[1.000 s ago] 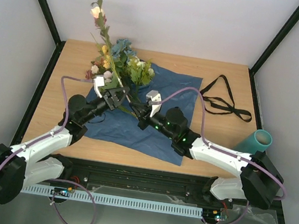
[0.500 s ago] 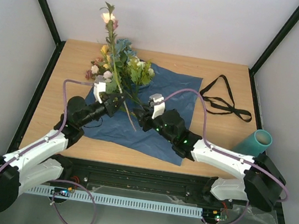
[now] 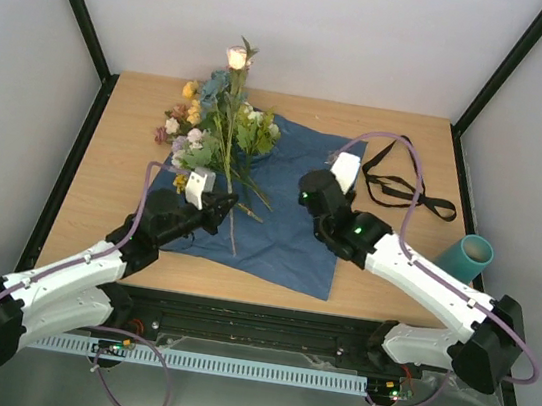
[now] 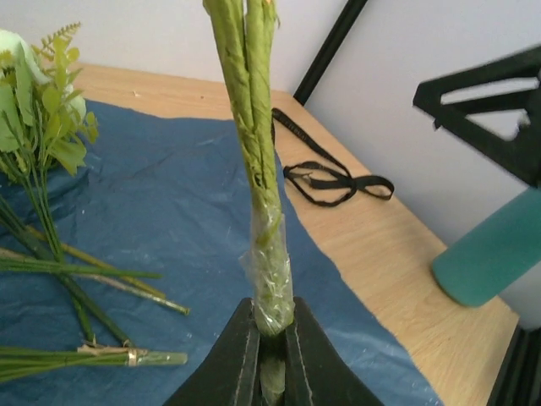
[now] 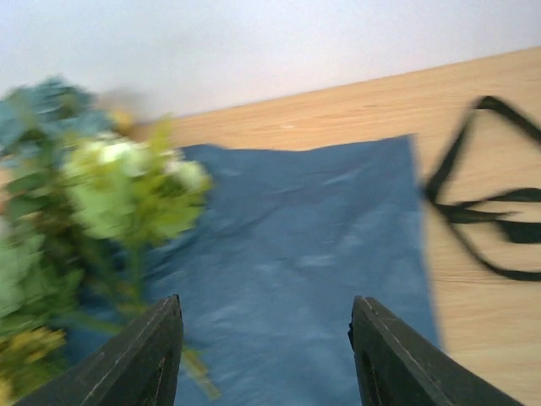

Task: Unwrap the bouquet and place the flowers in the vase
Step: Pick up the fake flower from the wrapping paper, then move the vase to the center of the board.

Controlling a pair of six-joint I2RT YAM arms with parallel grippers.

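The left fingers [image 4: 247,351] are clamped shut on the base of a stem [image 4: 254,127]. They hold it upright at centre-left of the top view, its pink bloom above the other flowers [image 3: 194,142]. Those lie on the spread blue paper [image 3: 292,236], upper centre-left. The right fingers [image 5: 145,355] stand partly open and empty over the paper's right part. The vase [image 3: 467,257] is at the worktop's [image 3: 118,141] right edge, and the ribbon [image 3: 405,186] lies at upper right.

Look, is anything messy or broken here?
Nothing looks broken. The flowers lie scattered on the spread blue paper, the black ribbon sprawls untied beside it, and the left end effector holds some stems up.
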